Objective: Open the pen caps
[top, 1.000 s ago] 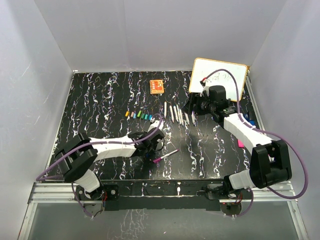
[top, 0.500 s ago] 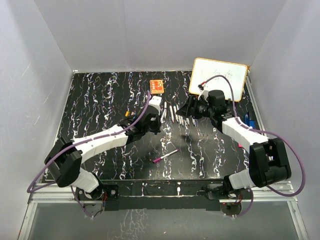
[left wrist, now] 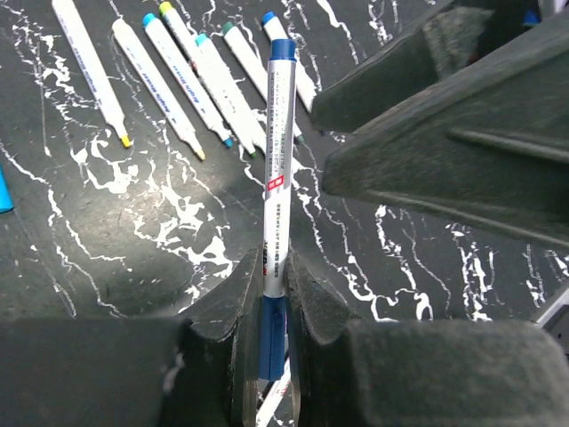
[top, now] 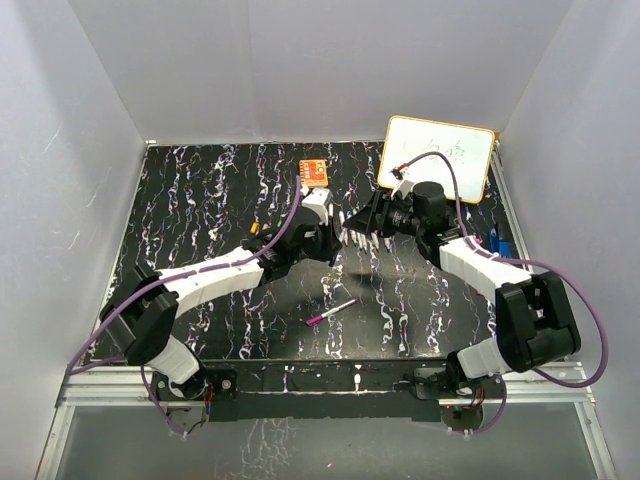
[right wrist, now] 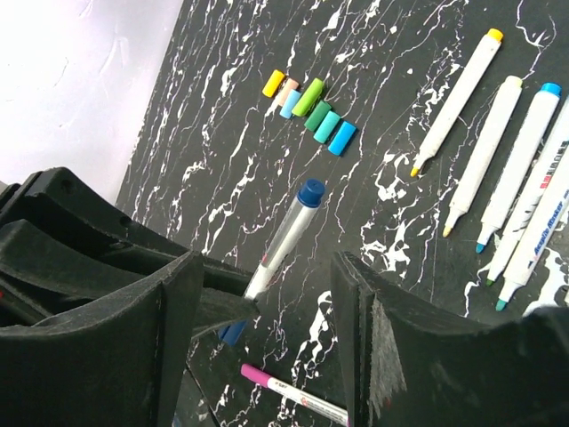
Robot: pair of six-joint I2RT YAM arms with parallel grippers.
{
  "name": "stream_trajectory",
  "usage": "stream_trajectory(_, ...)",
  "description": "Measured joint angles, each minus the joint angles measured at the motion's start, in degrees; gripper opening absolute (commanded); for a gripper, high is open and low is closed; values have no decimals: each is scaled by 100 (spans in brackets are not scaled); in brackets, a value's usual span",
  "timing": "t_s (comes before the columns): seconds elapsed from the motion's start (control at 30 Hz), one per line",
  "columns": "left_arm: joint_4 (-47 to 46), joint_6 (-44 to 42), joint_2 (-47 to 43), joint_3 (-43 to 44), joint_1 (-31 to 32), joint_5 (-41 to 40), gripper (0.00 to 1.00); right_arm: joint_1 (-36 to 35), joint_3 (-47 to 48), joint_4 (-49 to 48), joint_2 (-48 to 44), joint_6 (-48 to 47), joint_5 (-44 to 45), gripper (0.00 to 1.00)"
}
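Holding: my left gripper (left wrist: 276, 298) pinches the blue pen (left wrist: 278, 178) by its cap.
Changed: carried from the table's near edge up to mid-table.
Closing: my right gripper (right wrist: 262, 271), spread, narrows toward the blue tail (right wrist: 310, 192); I judge the pull comes next.

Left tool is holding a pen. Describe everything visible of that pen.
The slim white plastic marker pen has blue pieces at both ends, plus fine print and a small red mark on its barrel. The left tool is shut on it near the longer blue end, holding it raised. Its short blue end points between the open fingers of the right tool, with no contact visible.
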State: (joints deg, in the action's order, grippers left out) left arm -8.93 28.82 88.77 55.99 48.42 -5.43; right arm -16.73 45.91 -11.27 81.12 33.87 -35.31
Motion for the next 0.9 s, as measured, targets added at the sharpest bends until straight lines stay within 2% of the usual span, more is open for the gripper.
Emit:
stream_trajectory(0.33,-481,186,7,72,0,223,0,-72,-44,-271,210,140,-81,45)
stream_trajectory(0.5,-629,236,98,94,0,313,0,-96,-70,-389,273,208,-105,34)
stream_trajectory(0.67,-726,275,190,94,0,356,0,-118,-74,-483,273,258,-109,19)
stream_trajectory(0.83,-789,297,192,94,0,365,0,-122,-81,-597,284,345,-114,14)
stream_trajectory(0.9,-785,299,192,94,0,367,0,-127,-81,-651,306,374,-129,8)
